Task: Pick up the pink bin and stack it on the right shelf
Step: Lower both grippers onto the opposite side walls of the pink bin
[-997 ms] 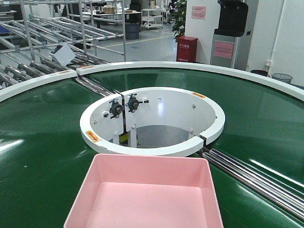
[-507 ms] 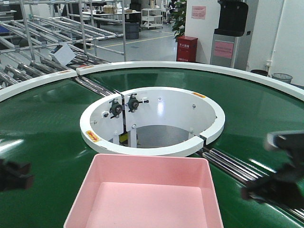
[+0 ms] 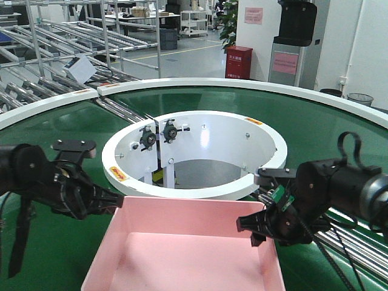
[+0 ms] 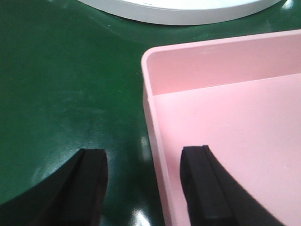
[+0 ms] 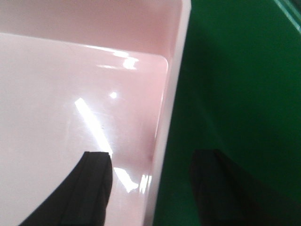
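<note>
While its two black fingers stand spread apart, the left gripper (image 4: pixel 143 165) straddles the left wall of the pink bin (image 4: pixel 235 117): in the left wrist view one finger (image 4: pixel 89 165) hangs over the green conveyor belt (image 4: pixel 70 84) outside the wall, and the other sits inside, above the bin's floor. The rim runs up the frame between them. Neither pad seems to press on the plastic, though the view is too close to be sure.

The right gripper (image 5: pixel 154 165) mirrors this at the bin's right wall, jaws likewise parted. In the right wrist view its left finger (image 5: pixel 96 169) is over the glossy pink floor (image 5: pixel 70 94), its right one over the belt (image 5: pixel 235 70), with the wall rising between them toward the far corner in the upper middle of the frame.

From the front camera, the left gripper (image 3: pixel 106 203) reaches in from the left edge to the bin's far left corner, and the right gripper (image 3: pixel 254 227) comes from the right edge to the far right corner. The bin (image 3: pixel 188 254) lies flat and open on the belt (image 3: pixel 54 127) at bottom centre, its far wall just below the white inner ring (image 3: pixel 194 193) of the curved conveyor. Grey metal roller racks (image 3: pixel 60 36) fill the upper left, and a red cabinet (image 3: pixel 238 62) stands at upper centre.
</note>
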Controlling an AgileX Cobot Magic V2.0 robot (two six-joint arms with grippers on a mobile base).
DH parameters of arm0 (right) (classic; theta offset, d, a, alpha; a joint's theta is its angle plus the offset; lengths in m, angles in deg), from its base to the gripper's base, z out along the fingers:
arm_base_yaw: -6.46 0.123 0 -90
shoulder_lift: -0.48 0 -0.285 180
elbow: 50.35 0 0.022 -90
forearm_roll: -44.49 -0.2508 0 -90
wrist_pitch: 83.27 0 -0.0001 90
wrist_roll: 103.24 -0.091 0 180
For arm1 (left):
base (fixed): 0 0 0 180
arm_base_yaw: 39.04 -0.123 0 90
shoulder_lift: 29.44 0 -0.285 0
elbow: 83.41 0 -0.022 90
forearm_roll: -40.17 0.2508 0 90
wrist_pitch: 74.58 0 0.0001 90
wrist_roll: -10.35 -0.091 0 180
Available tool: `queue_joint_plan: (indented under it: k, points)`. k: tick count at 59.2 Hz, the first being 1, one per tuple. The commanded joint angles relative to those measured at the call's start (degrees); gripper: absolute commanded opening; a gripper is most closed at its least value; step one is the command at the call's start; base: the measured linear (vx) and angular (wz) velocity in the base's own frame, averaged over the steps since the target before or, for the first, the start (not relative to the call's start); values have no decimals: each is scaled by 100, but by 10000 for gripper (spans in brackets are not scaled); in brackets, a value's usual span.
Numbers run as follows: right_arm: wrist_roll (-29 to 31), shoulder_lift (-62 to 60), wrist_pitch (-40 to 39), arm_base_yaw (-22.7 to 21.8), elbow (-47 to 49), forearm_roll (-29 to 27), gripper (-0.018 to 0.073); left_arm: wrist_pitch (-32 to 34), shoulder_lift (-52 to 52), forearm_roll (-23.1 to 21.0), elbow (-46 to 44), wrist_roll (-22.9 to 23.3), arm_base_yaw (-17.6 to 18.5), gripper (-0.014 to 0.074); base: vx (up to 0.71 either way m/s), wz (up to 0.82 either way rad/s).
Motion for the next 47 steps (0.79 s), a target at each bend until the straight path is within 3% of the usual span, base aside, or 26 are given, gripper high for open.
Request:
queue_joint_plan:
  k: [1,22,30,38,47]
  points:
    - [-121,-130,-172,-17,201,134,438,118,-6,-184,-365,-63,41,475,0,0]
    - [-121,63,-259,-17,201,103,437,-472,680,-351,-403,-63,41,473,0,0]
    - [-221,114,-153,-17,201,110,375,-472,733,-433,-403,-63,41,444,0,0]
    - [-258,81,-41,-17,201,67,188,-479,733,-433,-403,-63,41,296,0,0]
    - [-180,-104,-113,-17,201,46,-15,-714,668,-444,-412,-63,41,13,0,0]
